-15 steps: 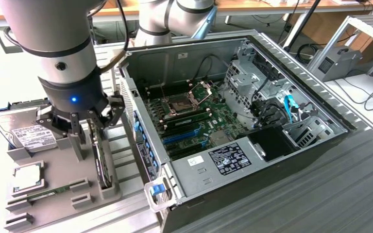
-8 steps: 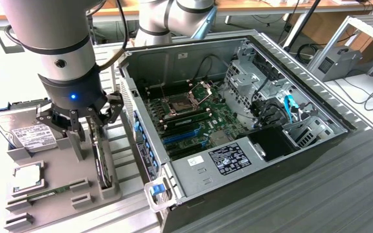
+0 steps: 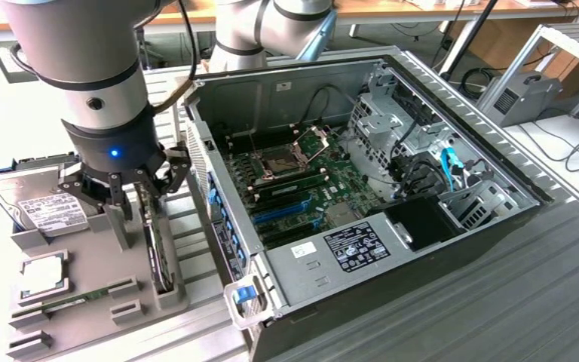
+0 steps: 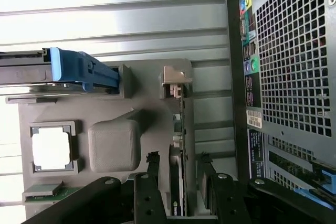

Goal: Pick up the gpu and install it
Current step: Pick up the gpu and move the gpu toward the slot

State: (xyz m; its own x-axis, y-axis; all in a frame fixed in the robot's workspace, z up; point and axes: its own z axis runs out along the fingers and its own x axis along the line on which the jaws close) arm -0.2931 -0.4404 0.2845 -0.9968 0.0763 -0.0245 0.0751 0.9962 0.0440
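The gpu (image 3: 159, 260) stands on its long edge in a slot of the grey holder tray (image 3: 93, 253), left of the open computer case (image 3: 370, 173) in the exterior view. My gripper (image 3: 141, 192) hangs just above the card's far end, open. In the wrist view the gpu (image 4: 179, 129) appears edge-on, its silver bracket (image 4: 175, 80) at the far end. The gripper (image 4: 178, 158) straddles the card, one black finger (image 4: 152, 174) on each side, neither pressing on it. Blue expansion slots (image 3: 281, 215) lie on the motherboard inside the case.
On the same tray lie a silver hard drive in a blue frame (image 3: 40, 204), a square processor (image 3: 43, 273) and a narrow green memory stick (image 3: 88, 296). The case's perforated rear panel (image 4: 294, 61) stands close beside the tray. A second robot arm (image 3: 269, 26) rises behind the case.
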